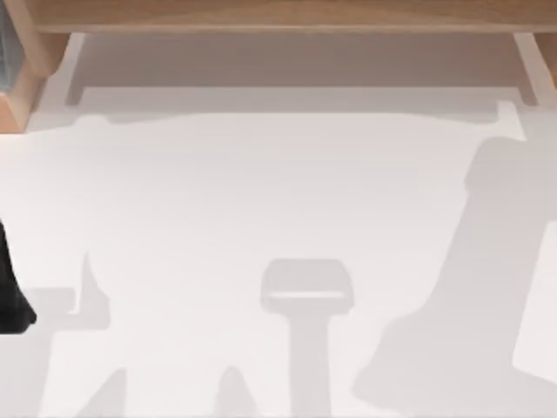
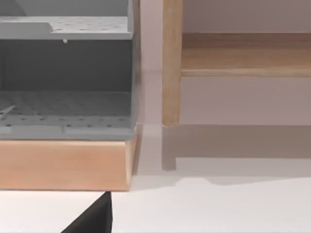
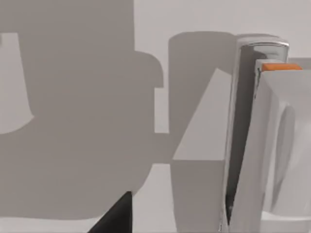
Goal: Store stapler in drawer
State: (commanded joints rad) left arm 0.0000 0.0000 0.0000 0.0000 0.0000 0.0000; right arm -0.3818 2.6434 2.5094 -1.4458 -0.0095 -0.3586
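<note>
The stapler (image 3: 262,145), white and chrome with a small orange piece at one end, lies on the white table close in front of the right wrist camera. A black part of my right gripper (image 3: 116,216) shows at that view's edge, apart from the stapler and holding nothing that I can see. The grey drawer unit (image 2: 65,73) with perforated floors sits on a light wooden base (image 2: 63,165) in the left wrist view, its front facing the camera. A black part of my left gripper (image 2: 95,218) shows just before that base. My left arm (image 1: 13,296) is at the table's left edge.
A wooden shelf frame (image 1: 278,17) runs along the table's far edge, with an upright post (image 2: 171,63) beside the drawer unit. The wooden base also appears at the far left corner (image 1: 22,87). Arm shadows cross the white tabletop (image 1: 261,174).
</note>
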